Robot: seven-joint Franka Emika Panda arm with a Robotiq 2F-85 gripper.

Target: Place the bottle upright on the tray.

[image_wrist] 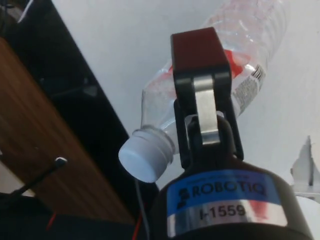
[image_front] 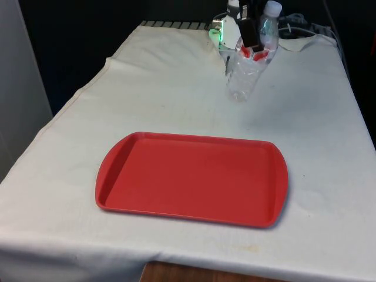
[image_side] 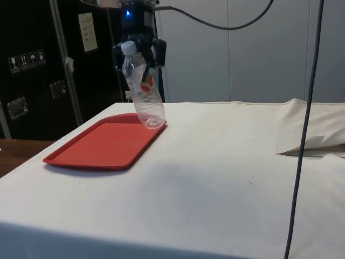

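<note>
**Bottle held tilted above the desk, beyond the tray**

My tool (image_side: 139,54) is clamped on the upper part of the clear plastic bottle (image_front: 249,69), near its white cap (image_wrist: 145,159) and red label. I hold the bottle off the white-clothed desk (image_front: 176,94), leaning rather than upright, cap uppermost. The red tray (image_front: 191,178) lies flat and bare on the desk, nearer the front camera, apart from the bottle.

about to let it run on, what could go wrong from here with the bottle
1. The clear plastic bottle hangs tilted in the gripper, so it may tip over if set down at this angle.
2. It is held near the neck, so the light body could swing or slip.
3. It is not yet over the red tray and could land on the cloth.
</note>
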